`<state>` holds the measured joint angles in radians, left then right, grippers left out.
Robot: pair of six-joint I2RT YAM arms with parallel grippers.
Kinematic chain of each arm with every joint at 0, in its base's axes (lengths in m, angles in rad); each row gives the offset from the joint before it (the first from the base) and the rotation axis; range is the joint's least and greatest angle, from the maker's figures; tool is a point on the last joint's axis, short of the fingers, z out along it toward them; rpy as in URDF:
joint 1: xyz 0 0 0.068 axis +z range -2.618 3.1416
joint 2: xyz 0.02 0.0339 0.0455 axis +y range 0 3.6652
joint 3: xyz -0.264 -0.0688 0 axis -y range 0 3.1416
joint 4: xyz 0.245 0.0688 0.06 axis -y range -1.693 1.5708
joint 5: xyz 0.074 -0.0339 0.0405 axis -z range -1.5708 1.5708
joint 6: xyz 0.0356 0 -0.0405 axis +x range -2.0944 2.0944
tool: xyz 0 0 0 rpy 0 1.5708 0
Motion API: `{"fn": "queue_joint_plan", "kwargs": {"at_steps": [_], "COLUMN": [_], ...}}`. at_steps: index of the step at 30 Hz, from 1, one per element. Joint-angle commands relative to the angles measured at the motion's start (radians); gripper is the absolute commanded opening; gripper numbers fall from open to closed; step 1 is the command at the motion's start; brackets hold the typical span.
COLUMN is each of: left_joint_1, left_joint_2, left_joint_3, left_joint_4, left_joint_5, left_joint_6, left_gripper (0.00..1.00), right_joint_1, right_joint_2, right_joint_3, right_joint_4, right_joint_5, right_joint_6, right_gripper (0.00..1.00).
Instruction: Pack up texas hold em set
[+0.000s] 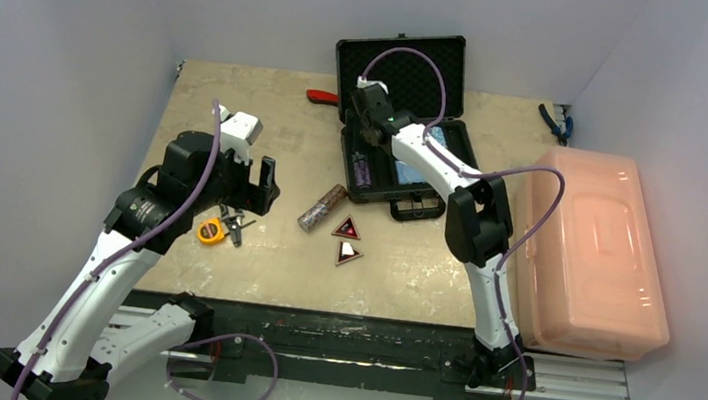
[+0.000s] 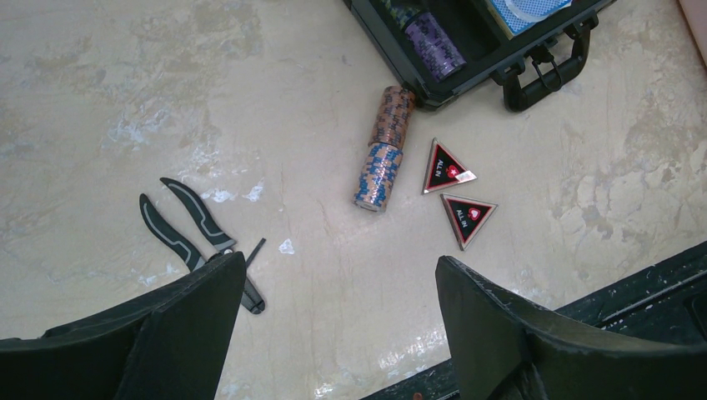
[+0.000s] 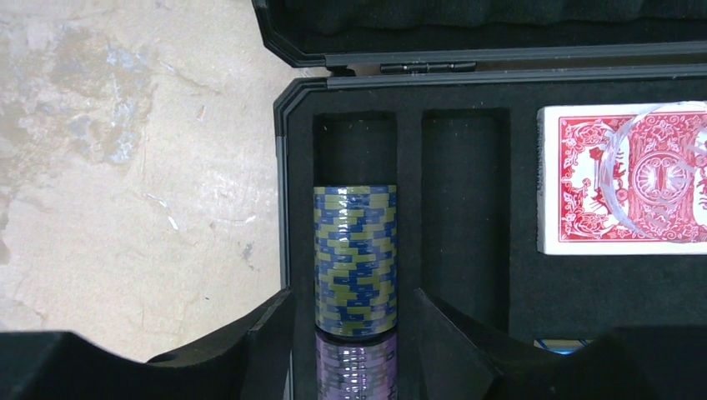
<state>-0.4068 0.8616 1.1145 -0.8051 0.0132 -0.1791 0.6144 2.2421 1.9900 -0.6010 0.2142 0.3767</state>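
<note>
The black briefcase [image 1: 440, 165] lies open at the back centre, lid up. My right gripper [image 3: 354, 333] is open over its left foam slot, its fingers either side of an olive-and-blue chip stack [image 3: 355, 254] that lies in the slot above a purple stack [image 3: 354, 367]. A red card deck [image 3: 621, 179] lies in the case; a blue deck [image 2: 525, 10] shows beside it. On the table lie an orange stack [image 2: 392, 117] and a blue-tan stack [image 2: 377, 177] end to end, and two triangular markers [image 2: 446, 167] [image 2: 468, 217]. My left gripper [image 2: 342, 292] is open and empty above the table.
Black pliers [image 2: 196, 237] and a yellow tape measure [image 1: 212, 231] lie left of the chip stacks. A large pink bin [image 1: 591, 252] stands at the right. A red-handled tool [image 1: 321, 97] and blue-handled pliers [image 1: 554, 122] lie at the back edge.
</note>
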Motion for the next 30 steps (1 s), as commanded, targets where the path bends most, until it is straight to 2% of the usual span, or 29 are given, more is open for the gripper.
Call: {"fn": "queue_joint_plan", "kwargs": {"at_steps": [1,7,20,30], "left_joint_1": [0.005,0.004,0.005,0.005], "left_joint_2": [-0.012,-0.009,0.000,0.001], "left_joint_3": [0.001,0.000,0.001,0.002], "left_joint_4": [0.026,0.027,0.025,0.021], "left_joint_5": [-0.009,-0.010,-0.010,-0.010], "left_joint_6": [0.015,0.017,0.017,0.019], "left_gripper": [0.84,0.83,0.83,0.83], "right_joint_1": [0.000,-0.007,-0.023,-0.027], "right_joint_2": [-0.020,0.056,0.180,0.222], "right_joint_3": [0.093,0.215,0.359,0.330], "right_joint_4": [0.012,-0.013,0.015,0.021], "right_joint_5": [0.007,0.030,0.022,0.005], "right_joint_6": [-0.014,-0.024,-0.038,-0.034], "right_gripper": [0.57,0.55,0.46,0.36]}}
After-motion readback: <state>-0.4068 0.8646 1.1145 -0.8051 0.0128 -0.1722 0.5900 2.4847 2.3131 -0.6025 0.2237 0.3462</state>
